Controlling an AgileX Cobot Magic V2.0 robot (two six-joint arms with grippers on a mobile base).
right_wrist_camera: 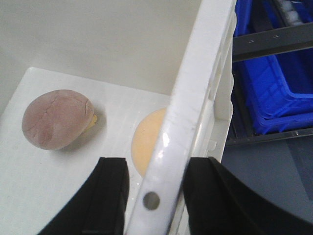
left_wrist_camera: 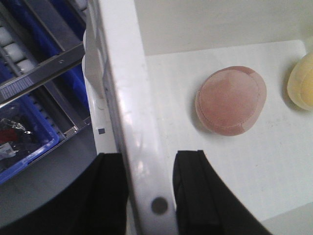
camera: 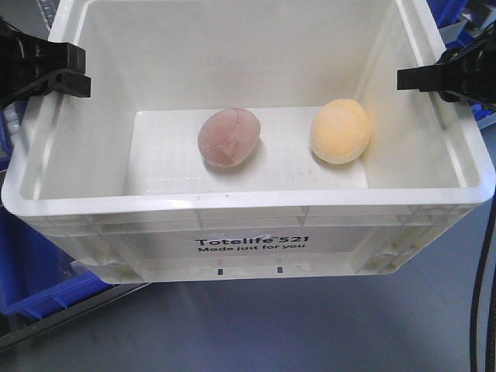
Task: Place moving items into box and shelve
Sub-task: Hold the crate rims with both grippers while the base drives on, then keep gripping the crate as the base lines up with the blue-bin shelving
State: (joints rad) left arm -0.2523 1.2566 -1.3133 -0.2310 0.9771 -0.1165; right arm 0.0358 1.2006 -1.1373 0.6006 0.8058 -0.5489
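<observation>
White box with black print, crack-lined pinkish-brown lump and pale yellow-orange lump.

Bright, even overhead light; glare on box rim; wrist views soft.

**Three cameras on one white box**

The front view looks steeply down into the box from close by, printed wall at the frame's bottom. Each wrist view hugs a side rim, looking along it into the interior. All three share the pinkish lump and yellow lump on its floor.
</observation>
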